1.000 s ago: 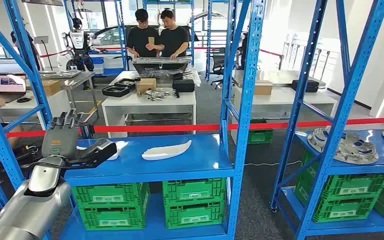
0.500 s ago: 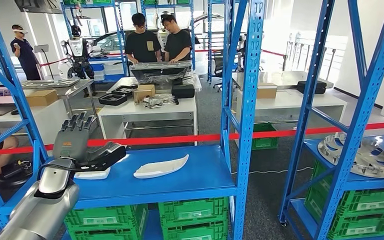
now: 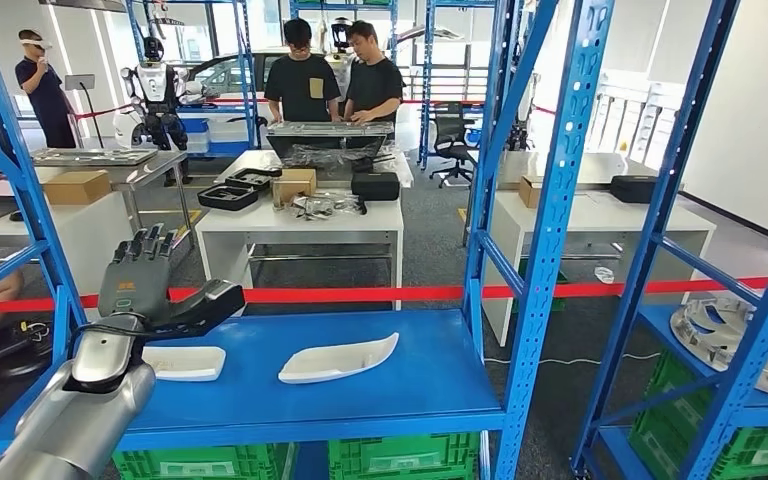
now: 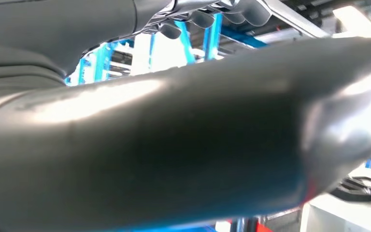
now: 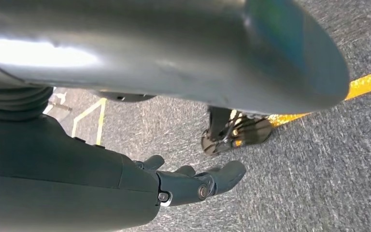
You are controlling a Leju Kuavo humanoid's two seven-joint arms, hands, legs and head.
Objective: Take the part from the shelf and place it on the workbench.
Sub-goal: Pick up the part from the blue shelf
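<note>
Two white curved parts lie on the blue shelf (image 3: 430, 370): a long one (image 3: 338, 358) in the middle and a shorter one (image 3: 185, 362) to its left. My left hand (image 3: 155, 285) is raised above the shelf's left end, just over the shorter part, fingers upright and apart, thumb stretched toward the middle, holding nothing. In the left wrist view the thick thumb (image 4: 183, 145) covers most of the picture, with the fingertips (image 4: 200, 17) beyond it. My right hand (image 5: 193, 186) hangs over grey floor with loosely spread fingers and nothing in it.
Blue uprights (image 3: 550, 220) frame the shelf, and a red barrier tape (image 3: 360, 294) runs behind it. Green crates (image 3: 400, 455) sit underneath. Round metal parts (image 3: 740, 335) lie on the right-hand shelf. Behind are white tables (image 3: 300, 215), three standing people (image 3: 335, 85) and another robot (image 3: 155, 95).
The whole picture has shifted right and down, so the camera has moved. My left hand keeps its raised, spread pose above the shelf's left end.
</note>
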